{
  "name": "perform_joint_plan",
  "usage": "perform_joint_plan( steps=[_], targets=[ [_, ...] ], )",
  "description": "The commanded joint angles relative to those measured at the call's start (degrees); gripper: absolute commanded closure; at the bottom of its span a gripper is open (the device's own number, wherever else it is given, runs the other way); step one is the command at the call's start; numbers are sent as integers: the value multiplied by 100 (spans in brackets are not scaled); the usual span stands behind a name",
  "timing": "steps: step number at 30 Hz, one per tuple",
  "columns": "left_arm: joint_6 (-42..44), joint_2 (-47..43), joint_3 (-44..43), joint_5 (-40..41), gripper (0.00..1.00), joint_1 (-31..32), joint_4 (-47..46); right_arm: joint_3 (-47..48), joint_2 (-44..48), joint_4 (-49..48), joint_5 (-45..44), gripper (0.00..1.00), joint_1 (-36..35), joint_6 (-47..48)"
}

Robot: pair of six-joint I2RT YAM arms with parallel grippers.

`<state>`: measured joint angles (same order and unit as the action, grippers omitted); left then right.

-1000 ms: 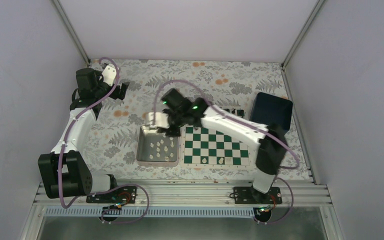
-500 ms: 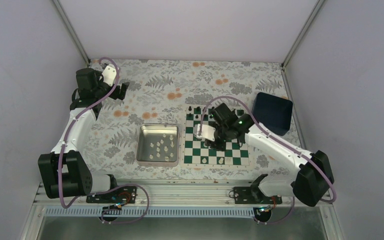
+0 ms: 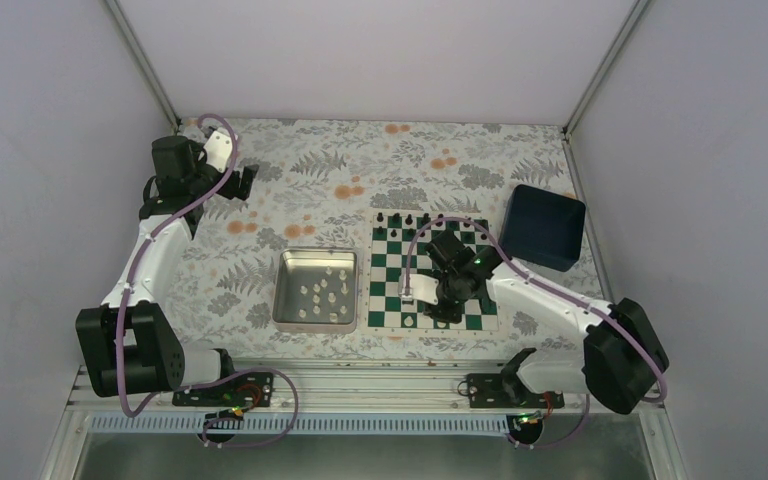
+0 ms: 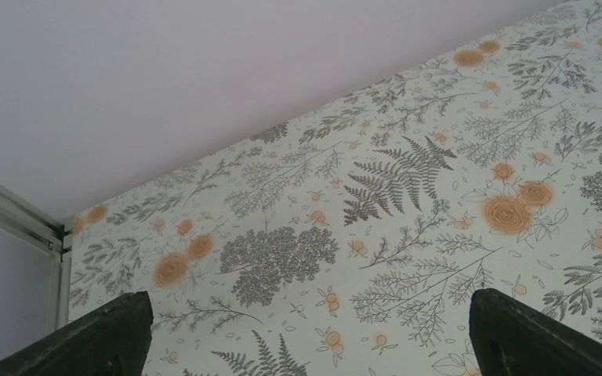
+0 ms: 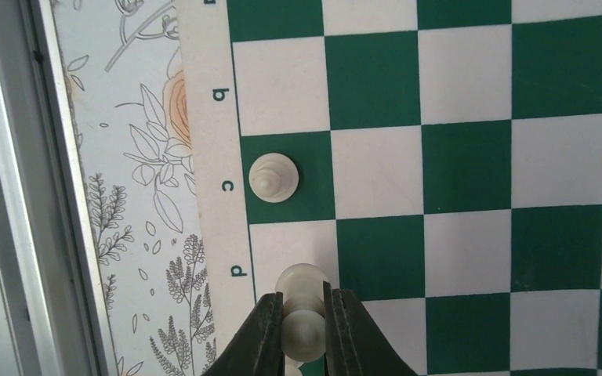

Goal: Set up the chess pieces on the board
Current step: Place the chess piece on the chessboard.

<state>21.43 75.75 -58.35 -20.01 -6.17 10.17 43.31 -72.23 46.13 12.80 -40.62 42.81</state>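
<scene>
The green and white board point(image 3: 396, 271) lies right of centre, with black chess pieces point(image 3: 410, 219) along its far row. My right gripper point(image 3: 440, 304) hovers low over the board's near row. In the right wrist view it point(image 5: 303, 309) is shut on a cream-white chess piece point(image 5: 301, 280) above the white square marked d at the board's edge point(image 5: 212, 196). Another cream-white piece point(image 5: 273, 177) stands upright on the neighbouring green square marked c. My left gripper point(image 3: 245, 182) rests far back on the left, open point(image 4: 313, 329) with only tablecloth between its fingers.
A silver metal tray point(image 3: 282, 290) left of the board holds several loose cream-white pieces point(image 3: 322, 292). A dark blue box point(image 3: 544, 226) stands at the board's far right corner. The table's metal front rail point(image 5: 16, 235) runs close beside the board's near edge.
My right arm swung from over the tray across to the board and came down toward its near row, carrying the cream-white piece. The left arm has not moved.
</scene>
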Motion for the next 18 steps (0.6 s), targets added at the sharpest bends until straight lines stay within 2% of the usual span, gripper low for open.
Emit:
perform_joint_plan(
  steps=[1, 18],
  targets=[
    [-25, 10, -159, 7, 0, -15, 28, -84, -219, -284, 124, 93, 72, 171],
    [1, 93, -132, 50, 0, -11, -11, -4, -592, -197, 278, 92, 120, 333]
  ],
)
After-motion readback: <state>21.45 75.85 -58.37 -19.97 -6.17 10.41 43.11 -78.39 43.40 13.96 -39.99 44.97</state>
